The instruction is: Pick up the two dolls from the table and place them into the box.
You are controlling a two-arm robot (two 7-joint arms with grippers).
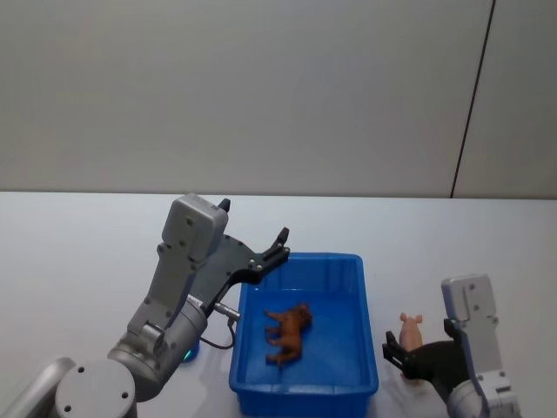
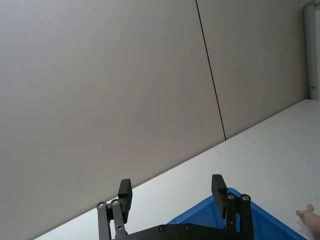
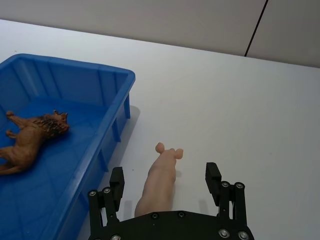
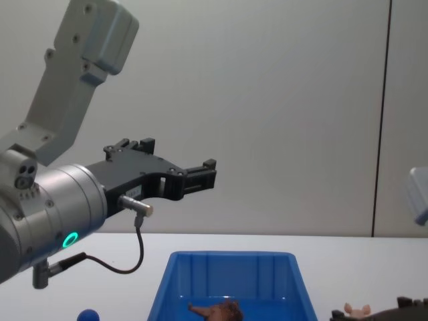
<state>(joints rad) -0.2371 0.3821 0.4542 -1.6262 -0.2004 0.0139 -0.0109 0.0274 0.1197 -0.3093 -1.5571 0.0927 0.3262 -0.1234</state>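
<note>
The blue box [image 1: 300, 259] stands on the white table [image 1: 87, 261], with the shaggy brown doll [image 1: 289, 333] lying on its floor [image 3: 30, 137]. The pink doll [image 1: 411, 330] lies on the table just right of the box. In the right wrist view the pink doll [image 3: 161, 181] sits between the spread fingers of my right gripper [image 3: 164, 176], which is open and low at the table. My left gripper [image 1: 254, 222] hangs open and empty, raised above the box's far left corner [image 2: 171, 184].
A small blue round thing [image 4: 87, 315] sits left of the box under my left arm. A grey wall with a dark vertical seam [image 1: 470, 96] closes off the back. Bare tabletop stretches to the left and far right.
</note>
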